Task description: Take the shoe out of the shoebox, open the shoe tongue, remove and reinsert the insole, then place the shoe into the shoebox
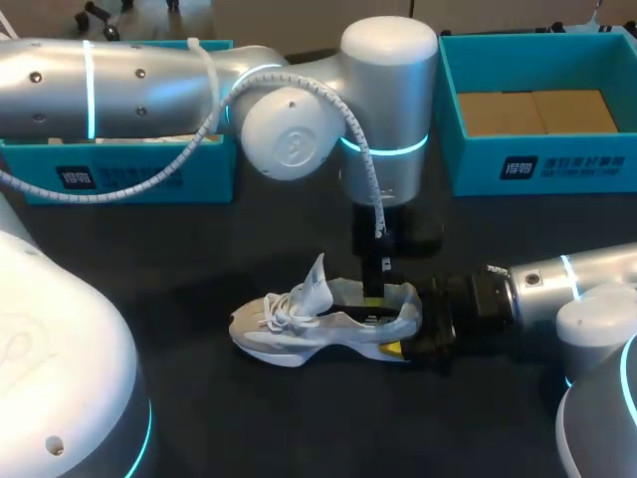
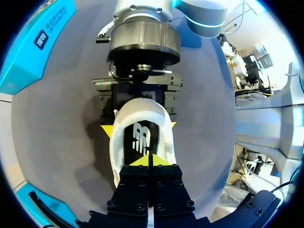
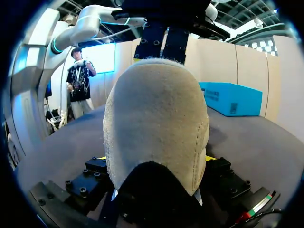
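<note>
Pale grey fabric: the shoe stands on its sole, out of its box, directly under the left gripper, with its heel in the right gripper.

Left gripper: fingers pressed together, pointing down into the shoe's opening, tips about level with its rim. Whether a fold of insole is pinched between them cannot be told.

Right gripper: level with the table, clamped on the heel from both sides, one yellow tip against each flank.

Beside the left gripper, on the toe side, the tongue stands upright, clear of the laces.

Progress, as judged: removal from the box and opening of the tongue are done. The insole lies inside the shoe, and the views do not settle whether it is about to come out or has already gone back. Return to the box is left.

Surface: a dark matte table. Well beyond both grippers, at its far edge, are an open teal box with a brown floor and a second teal box behind the left arm.
</note>
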